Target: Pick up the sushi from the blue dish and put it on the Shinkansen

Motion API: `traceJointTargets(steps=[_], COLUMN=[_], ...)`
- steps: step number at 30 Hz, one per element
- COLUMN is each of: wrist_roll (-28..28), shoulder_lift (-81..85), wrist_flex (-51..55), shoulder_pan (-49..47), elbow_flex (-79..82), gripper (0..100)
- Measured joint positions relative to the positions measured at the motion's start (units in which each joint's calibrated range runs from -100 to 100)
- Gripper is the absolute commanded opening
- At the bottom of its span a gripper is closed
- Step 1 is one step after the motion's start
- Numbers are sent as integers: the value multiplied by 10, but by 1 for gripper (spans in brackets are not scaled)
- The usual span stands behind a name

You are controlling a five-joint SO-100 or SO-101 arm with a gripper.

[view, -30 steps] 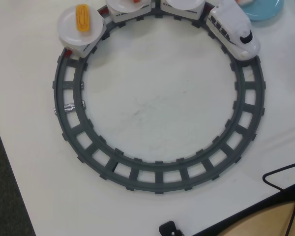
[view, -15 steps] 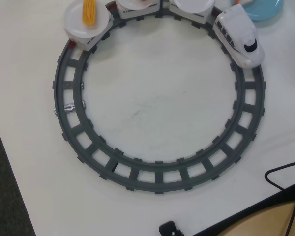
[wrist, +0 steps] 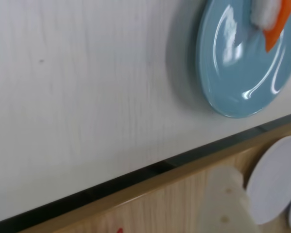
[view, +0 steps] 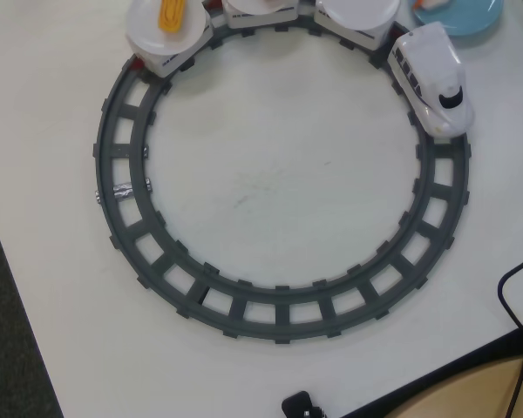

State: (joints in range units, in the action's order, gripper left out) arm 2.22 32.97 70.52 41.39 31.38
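The sushi (wrist: 274, 22), an orange top on white rice, lies at the far rim of the blue dish (wrist: 237, 73) in the wrist view's top right. In the overhead view the blue dish (view: 471, 17) is cut off at the top right corner, with a bit of the sushi (view: 429, 5) showing. The Shinkansen (view: 431, 74) stands on the grey ring track (view: 244, 300) at the upper right, its nose pointing down, its cars curving along the top. My gripper (wrist: 235, 182) shows only as a blurred pale finger at the wrist view's lower right, apart from the dish. Its jaws cannot be made out.
A yellow ridged egg piece (view: 170, 13) sits on the left car's white plate (view: 152, 39). Another white plate (view: 357, 13) tops the car behind the engine. In the wrist view the table edge (wrist: 136, 174) runs across, with a wooden surface and white discs (wrist: 276, 179) below it. A black cable (view: 514, 287) lies at the right.
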Motion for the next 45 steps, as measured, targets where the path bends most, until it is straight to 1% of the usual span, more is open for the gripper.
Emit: traceJointTargets(steps=[4, 9, 14, 17, 22, 26, 38, 40, 45], wrist_roll=[19, 25, 26, 31, 35, 35, 35, 35, 35], shoulder_lift=[-173, -362, -495, -557, -624, -643, -684, -691, -706], wrist_flex=[3, 7, 7, 7, 4, -1, -76, -88, -95], shoulder_pan=[-9, -9, -44, -61, -77, -82, -45, -45, -53], elbow_flex=[-153, -334, -467, -518, -538, -538, -539, -539, -539], gripper=[24, 24, 24, 24, 24, 24, 24, 21, 10])
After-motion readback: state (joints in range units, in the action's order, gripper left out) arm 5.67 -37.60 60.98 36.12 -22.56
